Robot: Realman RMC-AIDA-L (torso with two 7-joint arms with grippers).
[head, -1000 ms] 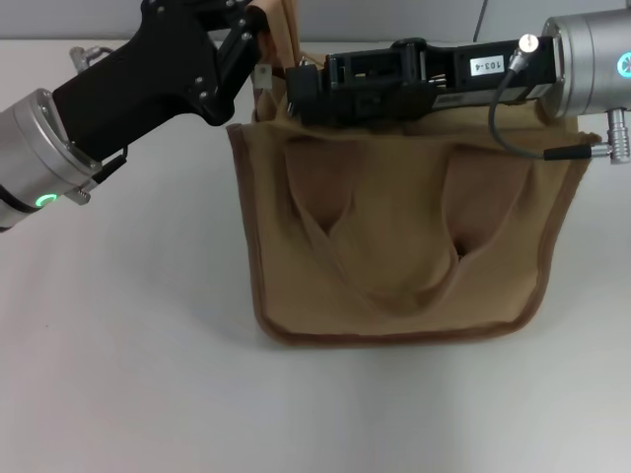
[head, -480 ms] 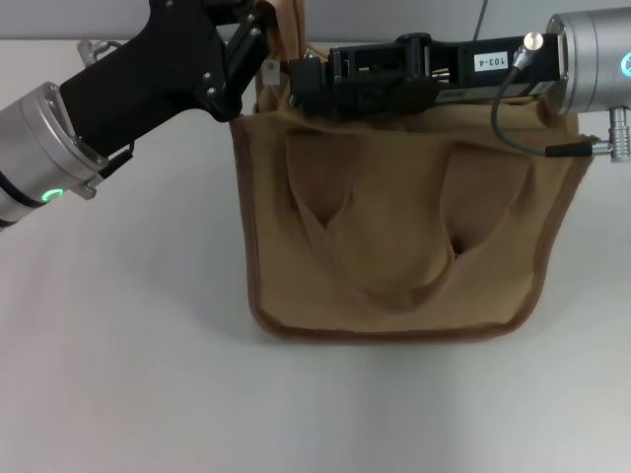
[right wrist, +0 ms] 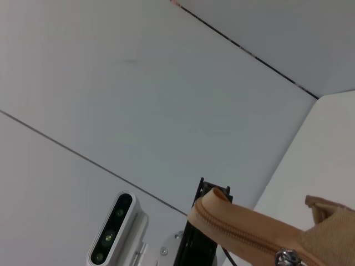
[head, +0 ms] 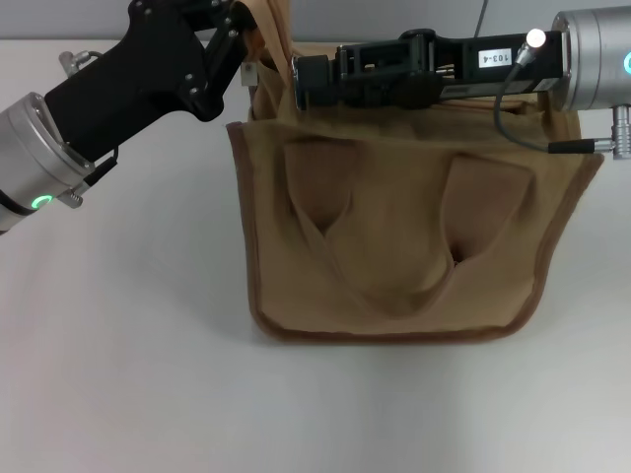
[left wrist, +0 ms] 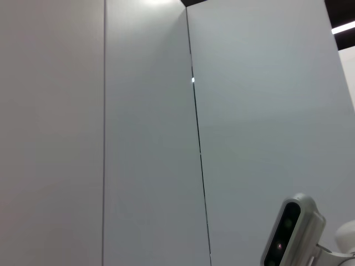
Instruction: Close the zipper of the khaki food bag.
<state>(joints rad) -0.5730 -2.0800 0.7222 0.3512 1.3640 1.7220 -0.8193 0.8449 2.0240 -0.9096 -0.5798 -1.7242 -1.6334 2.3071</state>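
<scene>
While you look down from the head view, the khaki food bag (head: 399,236) stands on the white table (head: 128,374), its broad face toward you, brown piping along the sides and bottom, one flat handle (head: 394,251) drooping across the front. Nothing of its contents can be seen, since both arms lie across its top edge.

Left gripper (head: 258,47): at the bag's upper left corner, its black fingers (head: 229,41) closed on a tan flap of fabric (head: 279,28) that rises from that corner (a small pale tab sits just beside the fingers). Right gripper (head: 301,81): stretched level along the bag's top edge from the right, its tip close to the left gripper; you cannot tell from any view whether its jaws are apart or together, nor what they touch.

Zipper (right wrist: 244,230): only the right wrist view shows it, a tan toothed line running along a raised fabric end, with the silver pull tab (right wrist: 285,259) at the lower edge of that view. Behind it stand a black gripper part and a white camera housing (right wrist: 113,227). Your left wrist view shows only wall panels (left wrist: 150,138) and a camera housing, with no bag.
</scene>
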